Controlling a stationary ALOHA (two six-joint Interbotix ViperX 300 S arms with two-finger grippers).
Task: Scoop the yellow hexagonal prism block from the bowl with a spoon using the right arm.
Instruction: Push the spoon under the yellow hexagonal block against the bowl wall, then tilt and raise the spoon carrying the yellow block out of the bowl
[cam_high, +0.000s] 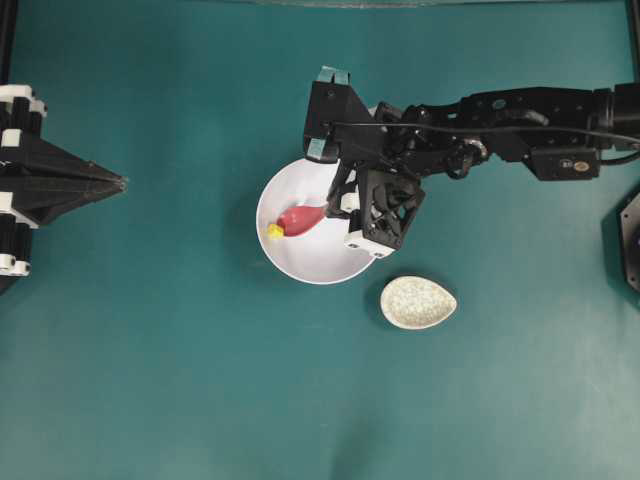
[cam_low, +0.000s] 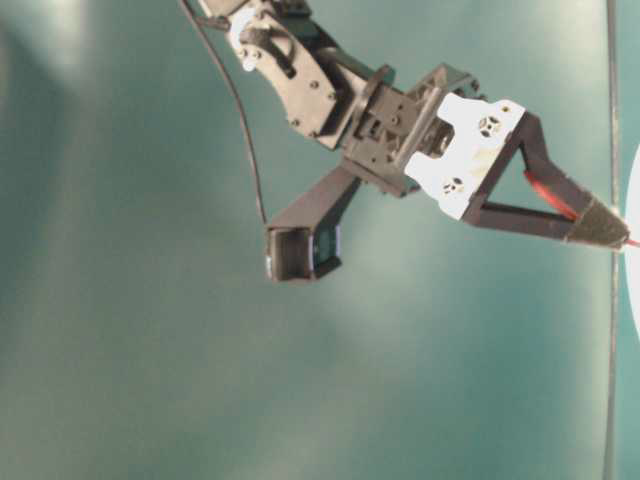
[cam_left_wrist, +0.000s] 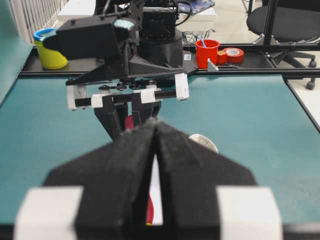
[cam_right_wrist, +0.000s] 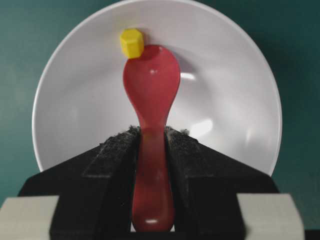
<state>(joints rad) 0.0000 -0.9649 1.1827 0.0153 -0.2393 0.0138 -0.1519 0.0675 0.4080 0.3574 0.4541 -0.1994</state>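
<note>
Right gripper (cam_right_wrist: 152, 145): black two-fingered pincer pinching the handle of the glossy pink-red spoon (cam_right_wrist: 151, 85).
Spoon: scoop reaches into the large round white bowl (cam_right_wrist: 235, 100).
Block: tiny yellow hexagonal prism block (cam_right_wrist: 131, 43) touches the scoop's tip (outside it), on the bowl's floor.
Left gripper (cam_high: 118, 183): black pointed pincer, pressed together, well apart.
Nearby: small speckled off-white oval dish (cam_high: 418, 302) on the teal table (cam_high: 150, 380).

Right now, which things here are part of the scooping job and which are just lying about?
In the job: spoon, yellow block, white bowl, right gripper clamping the spoon's handle.
Lying about: speckled oval dish, left gripper, shut and apart from the bowl.
</note>
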